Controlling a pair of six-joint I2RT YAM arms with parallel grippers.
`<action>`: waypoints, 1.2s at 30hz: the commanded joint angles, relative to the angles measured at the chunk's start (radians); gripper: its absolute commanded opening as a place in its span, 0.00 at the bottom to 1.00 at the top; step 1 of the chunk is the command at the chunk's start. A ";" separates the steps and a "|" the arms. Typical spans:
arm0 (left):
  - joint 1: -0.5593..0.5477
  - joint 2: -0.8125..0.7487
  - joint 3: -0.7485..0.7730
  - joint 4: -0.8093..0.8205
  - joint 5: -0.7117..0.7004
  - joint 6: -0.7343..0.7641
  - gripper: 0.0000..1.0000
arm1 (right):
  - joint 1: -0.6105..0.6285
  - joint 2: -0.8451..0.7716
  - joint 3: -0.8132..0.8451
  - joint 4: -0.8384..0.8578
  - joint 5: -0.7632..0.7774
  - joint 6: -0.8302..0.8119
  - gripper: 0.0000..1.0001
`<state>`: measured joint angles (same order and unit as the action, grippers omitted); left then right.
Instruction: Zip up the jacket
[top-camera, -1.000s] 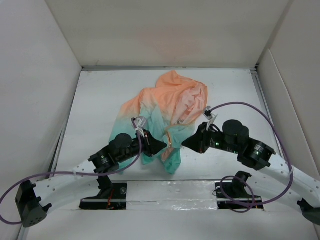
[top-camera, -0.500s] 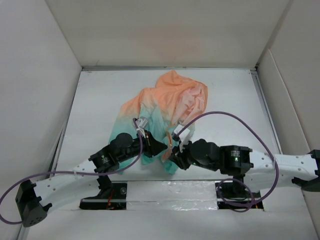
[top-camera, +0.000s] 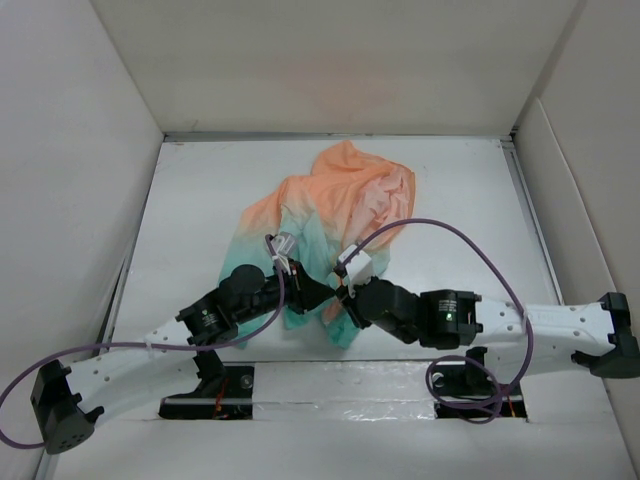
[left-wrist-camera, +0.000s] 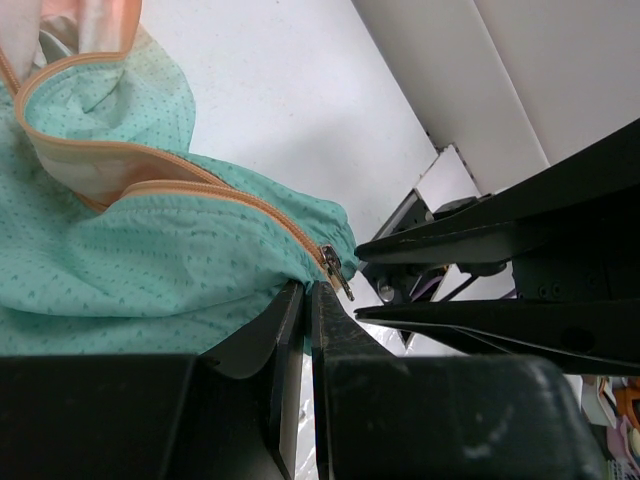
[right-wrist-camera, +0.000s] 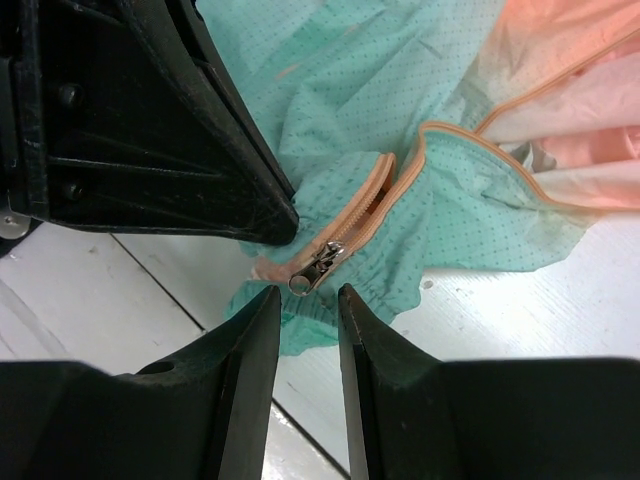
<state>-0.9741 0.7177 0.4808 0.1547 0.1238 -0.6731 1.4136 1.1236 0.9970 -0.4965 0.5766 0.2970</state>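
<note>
Top external view has the jacket lying crumpled mid-way across the white table, orange hood end toward the far wall and teal hem toward the arms. Both arms reach in and meet at that hem.

Left wrist cam: the left gripper has its fingers pressed almost together. It looks like it's pinching the teal hem edge right under the zipper slider, though the actual contact is kinda tucked behind the fingertips.

Right wrist cam: the right gripper is spread a little with nothing in it. The slider's metal pull tab sits right at the mouth of the gap, touching or just short of it, can't tell which.

Progress-wise I'd call this basically the start. The slider is down at the hem end of the orange zipper. Above it the two tapes run side by side, unjoined as far as I can tell, then peel wide apart. So by my read everything's left: close on the tab, then drag it up to the collar while the other claw pins the hem. Thin floppy fabric, so I'd guess it bunches unless the hem is kept taut
</note>
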 joint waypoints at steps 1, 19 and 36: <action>-0.005 -0.009 0.056 0.022 0.013 0.010 0.00 | 0.001 -0.010 0.060 0.015 0.048 -0.027 0.35; -0.005 -0.006 0.053 0.026 0.013 0.009 0.00 | 0.001 0.035 0.075 -0.001 0.028 -0.029 0.35; -0.005 -0.008 0.047 0.031 0.025 0.006 0.00 | 0.001 0.041 0.074 -0.013 0.068 -0.010 0.20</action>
<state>-0.9741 0.7181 0.4858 0.1509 0.1272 -0.6731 1.4136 1.1816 1.0279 -0.5167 0.6029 0.2852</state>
